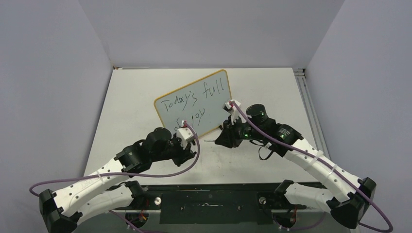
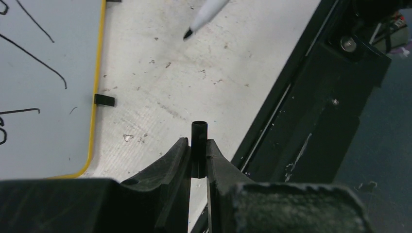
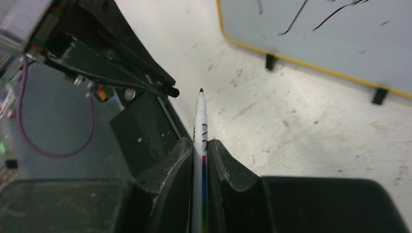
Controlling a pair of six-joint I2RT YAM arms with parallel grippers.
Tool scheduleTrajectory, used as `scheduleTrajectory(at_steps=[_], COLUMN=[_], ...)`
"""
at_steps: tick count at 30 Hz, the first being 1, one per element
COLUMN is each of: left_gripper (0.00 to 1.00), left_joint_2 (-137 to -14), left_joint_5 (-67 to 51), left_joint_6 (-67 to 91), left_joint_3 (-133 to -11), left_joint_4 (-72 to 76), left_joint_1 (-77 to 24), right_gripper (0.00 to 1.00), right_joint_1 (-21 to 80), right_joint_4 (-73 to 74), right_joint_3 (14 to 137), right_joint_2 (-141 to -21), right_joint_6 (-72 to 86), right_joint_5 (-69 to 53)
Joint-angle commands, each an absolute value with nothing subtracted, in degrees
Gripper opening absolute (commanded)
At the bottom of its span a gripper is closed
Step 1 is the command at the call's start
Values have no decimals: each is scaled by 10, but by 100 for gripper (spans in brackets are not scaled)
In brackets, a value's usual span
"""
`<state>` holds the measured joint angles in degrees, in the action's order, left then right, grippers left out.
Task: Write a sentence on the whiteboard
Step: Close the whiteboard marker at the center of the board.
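Nearest, at the left hand [image 2: 198, 145]: pressed shut on a short black tubular marker cap [image 2: 199, 132], open end pointing outward, held over the scuffed white tabletop [image 2: 194, 73]. Beside it, at the right hand [image 3: 200, 145]: clamped tight round a slim white plastic marker pen with a black tip [image 3: 200, 114], nib bare and off the board, touching nothing. Cap and nib well apart, not yet joined. Farther back, near the middle of the tabletop: a small rectangular glossy whiteboard with a thin yellow-orange frame [image 1: 167, 115], lying flat, two small black tabs at its edge, facing up. Across its face, a thin black handwritten sentence [image 1: 194, 97] in two slanted lines: "Today's full" above, "joy" at the end below, the start of the lower line hidden behind the left wrist in the top view. Judging by that, writing done or all but done. Probably left only to cap the pen and put it down.
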<state>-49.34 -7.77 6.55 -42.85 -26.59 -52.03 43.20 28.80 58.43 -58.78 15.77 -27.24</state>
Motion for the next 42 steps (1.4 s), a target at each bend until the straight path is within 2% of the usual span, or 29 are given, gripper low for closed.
scheduleTrajectory(at_steps=[1, 15, 42], left_gripper=[0, 0, 0], left_joint_2=[-448, -426, -413], left_joint_5=[-175, -182, -204], left_joint_6=[18, 10, 11], left_joint_3=[-406, -404, -404], left_joint_4=[-239, -243, -235], left_joint_1=[-522, -570, -571], right_gripper=[5, 5, 5], right_joint_1=[429, 414, 413], right_joint_4=[341, 358, 316], right_joint_3=[606, 610, 577], right_joint_2=[-632, -644, -663], right_joint_6=[139, 149, 163], right_joint_5=[-434, -555, -570])
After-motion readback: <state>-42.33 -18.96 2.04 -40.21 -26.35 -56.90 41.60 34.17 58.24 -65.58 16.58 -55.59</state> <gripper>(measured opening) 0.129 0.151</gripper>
